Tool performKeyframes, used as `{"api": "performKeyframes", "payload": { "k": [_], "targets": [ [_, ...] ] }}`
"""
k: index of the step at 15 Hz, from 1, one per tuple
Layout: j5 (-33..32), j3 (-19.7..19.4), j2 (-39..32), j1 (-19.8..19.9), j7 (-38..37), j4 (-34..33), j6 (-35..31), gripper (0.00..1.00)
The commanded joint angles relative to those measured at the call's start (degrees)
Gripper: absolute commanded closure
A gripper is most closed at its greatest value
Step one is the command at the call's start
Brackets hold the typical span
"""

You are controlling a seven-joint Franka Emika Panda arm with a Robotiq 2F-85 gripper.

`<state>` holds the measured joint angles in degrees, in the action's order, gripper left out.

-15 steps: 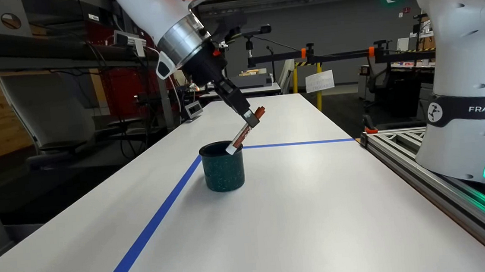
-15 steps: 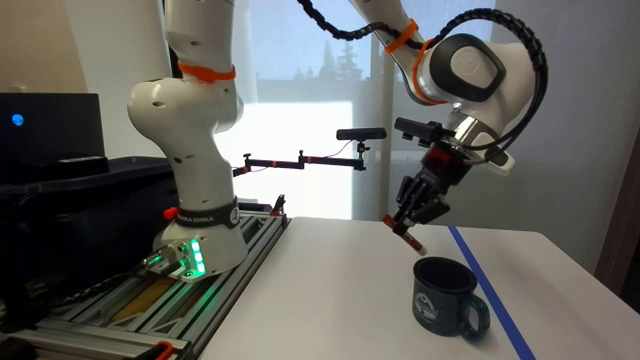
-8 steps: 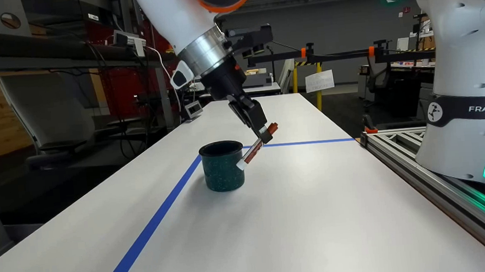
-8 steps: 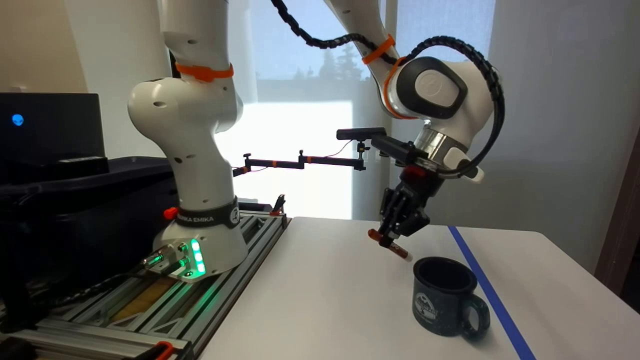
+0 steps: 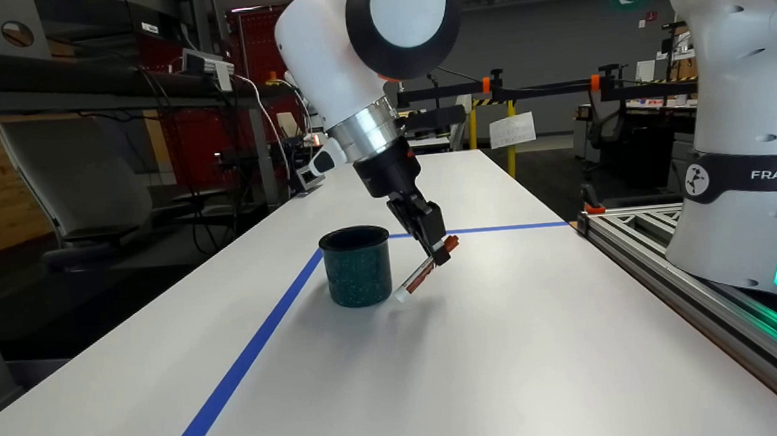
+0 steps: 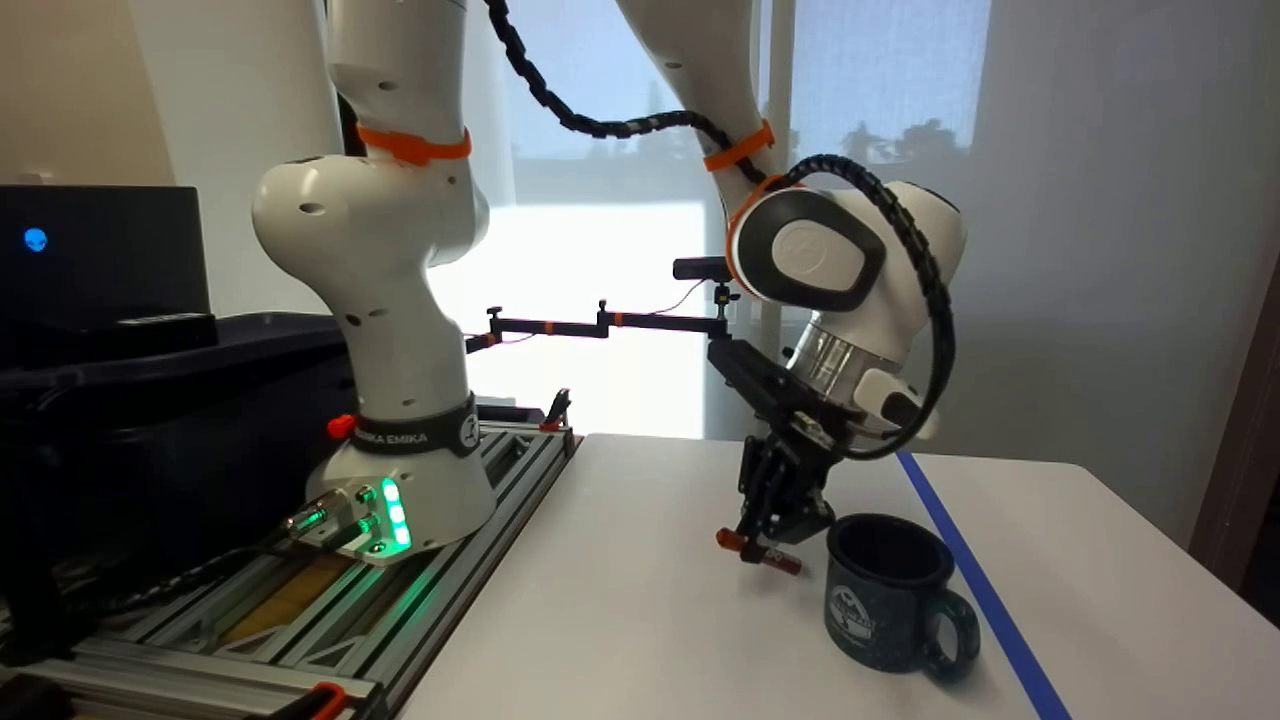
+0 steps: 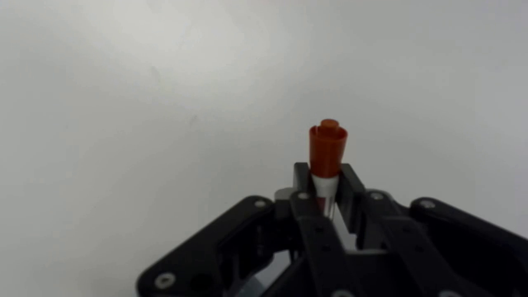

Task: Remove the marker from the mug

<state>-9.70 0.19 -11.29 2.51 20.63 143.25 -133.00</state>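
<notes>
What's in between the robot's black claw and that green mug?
Part of the marker: held by the gripper, it sticks out toward the mug. Past its end, white tabletop shows. Both exterior views show this.

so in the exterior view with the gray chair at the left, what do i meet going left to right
Gray chair → dark teal mug → red marker → white paper sheet → robot base. The gripper overlaps the marker, so it's left out.

Both exterior views share the mug (image 5: 358,274) from opposite sides (wrist view: close, downward).
</notes>
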Motion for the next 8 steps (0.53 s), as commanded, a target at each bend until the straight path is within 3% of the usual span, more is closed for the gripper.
{"api": "performKeyframes", "payload": {
  "k": [1, 8],
  "targets": [
    [-0.8, -0.6, -0.3, 1.0, 2.2, 2.5, -4.2, 0.95],
    [-8.3, -2.8, -3.2, 0.3, -0.7, 2.8, -6.3, 0.95]
  ]
}}
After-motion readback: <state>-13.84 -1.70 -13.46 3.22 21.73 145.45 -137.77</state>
